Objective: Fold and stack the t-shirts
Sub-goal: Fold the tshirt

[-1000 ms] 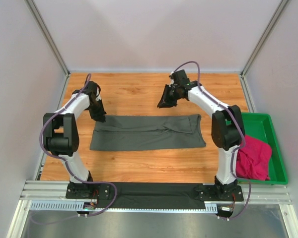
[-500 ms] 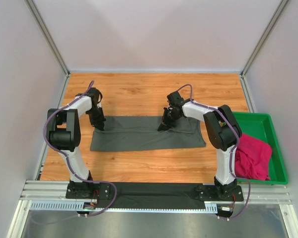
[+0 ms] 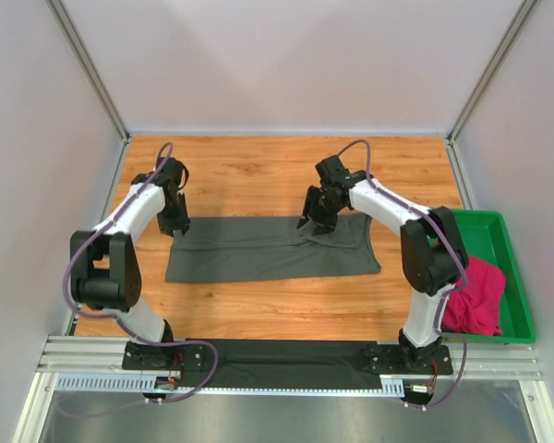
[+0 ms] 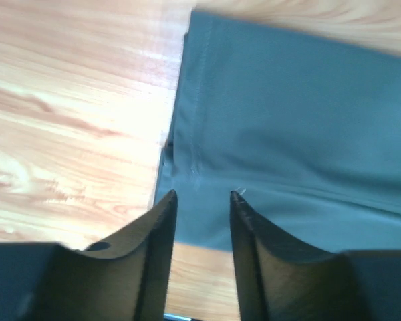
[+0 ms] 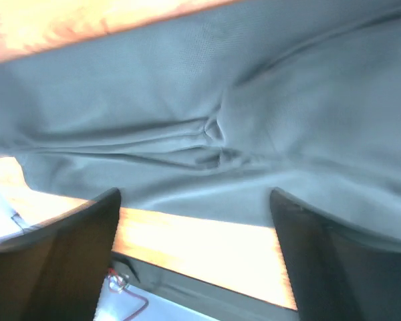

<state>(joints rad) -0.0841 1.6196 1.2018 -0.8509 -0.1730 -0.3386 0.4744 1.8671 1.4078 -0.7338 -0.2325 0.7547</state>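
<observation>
A dark charcoal grey t-shirt [image 3: 272, 247] lies folded into a long strip across the wooden table [image 3: 258, 175]. My left gripper [image 3: 177, 224] hovers over its far left corner, jaws open with nothing between them; that corner and hem [image 4: 187, 100] show in the left wrist view ahead of the gripper [image 4: 204, 195]. My right gripper [image 3: 311, 221] hangs open over the strip's far edge right of centre, above a bunched crease [image 5: 214, 144], its jaws [image 5: 195, 194] wide and empty. A magenta-pink t-shirt [image 3: 473, 295] sits crumpled in the green tray [image 3: 499, 240].
The green tray stands at the table's right edge, beside the right arm's base. A dark cloth strip [image 3: 286, 362] lies along the metal rail at the near edge between the arm bases. Frame posts and white walls enclose the table.
Both grippers came down onto the grey shirt's far edge, shut, then opened and lifted a little. The shirt's far edge now lies flatter, and the right gripper sits slightly higher than half a second ago.
</observation>
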